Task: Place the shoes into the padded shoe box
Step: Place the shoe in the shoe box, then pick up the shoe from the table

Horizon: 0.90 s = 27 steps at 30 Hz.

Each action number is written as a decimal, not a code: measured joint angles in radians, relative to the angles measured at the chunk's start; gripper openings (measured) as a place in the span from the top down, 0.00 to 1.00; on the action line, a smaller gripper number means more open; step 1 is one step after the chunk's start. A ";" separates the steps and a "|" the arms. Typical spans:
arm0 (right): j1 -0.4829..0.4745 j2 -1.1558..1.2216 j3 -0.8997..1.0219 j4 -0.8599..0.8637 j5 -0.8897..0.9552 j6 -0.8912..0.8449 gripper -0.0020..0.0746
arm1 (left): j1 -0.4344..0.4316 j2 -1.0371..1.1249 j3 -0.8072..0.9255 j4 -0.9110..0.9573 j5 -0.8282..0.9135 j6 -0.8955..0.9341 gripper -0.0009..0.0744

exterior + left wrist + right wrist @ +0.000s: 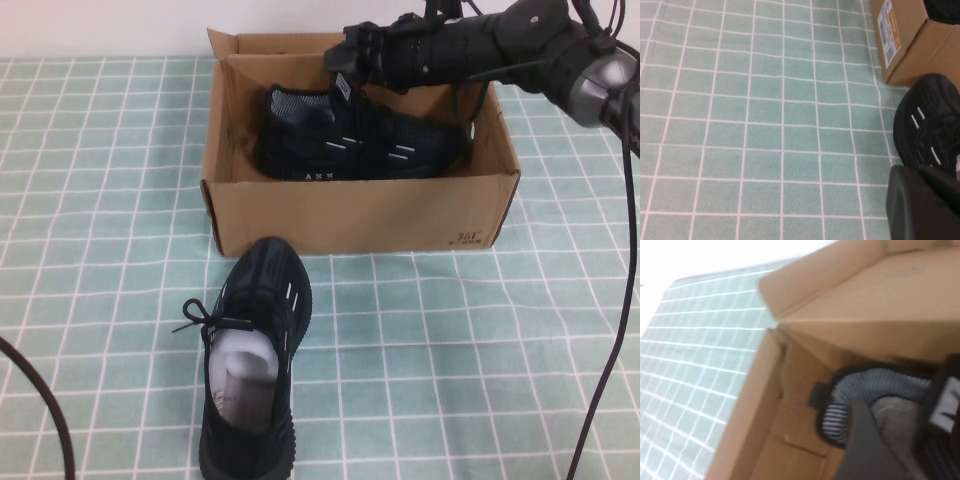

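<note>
One shoe is already lying on its side in the box, toe toward the corner with the little dark mark, and the second shoe sits out on the desk just in front of the box, toe pointing at the near wall and nearly touching it. White stuffing is showing in its opening.

Right gripper hangs over the box right above the packed shoe's heel. Its jaws are part open, not pinching the collar; its own camera shows the heel collar close up with dark gripper parts over it. Left gripper is well above the desk beside the loose shoe, on the side away from the box; a dark edge of it shows in its own camera, and those jaws are shut on nothing.

If I were running it: I'd guess the right arm should lift straight up and clear the flaps without dragging the packed shoe. Then grab the loose one around the heel collar and lay it sole-out alongside the first, since the free room in the box looks tight.

Desk is covered in a pale green cloth with a white grid, plain white wall behind.
</note>
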 joint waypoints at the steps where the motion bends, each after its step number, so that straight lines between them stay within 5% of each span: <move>1: 0.000 -0.012 -0.004 -0.007 -0.002 -0.022 0.53 | 0.000 0.000 0.000 -0.002 0.000 0.000 0.99; 13: -0.002 -0.187 -0.008 -0.100 -0.040 -0.184 0.55 | 0.000 0.000 0.000 -0.112 0.103 0.088 0.99; 20: -0.034 -0.289 -0.008 -0.149 0.060 -0.160 0.99 | 0.000 -0.004 -0.005 -0.138 0.160 0.178 0.99; 27: -0.133 -0.410 -0.008 -0.139 0.221 -0.073 0.98 | 0.000 -0.052 -0.097 -0.180 0.193 0.325 0.99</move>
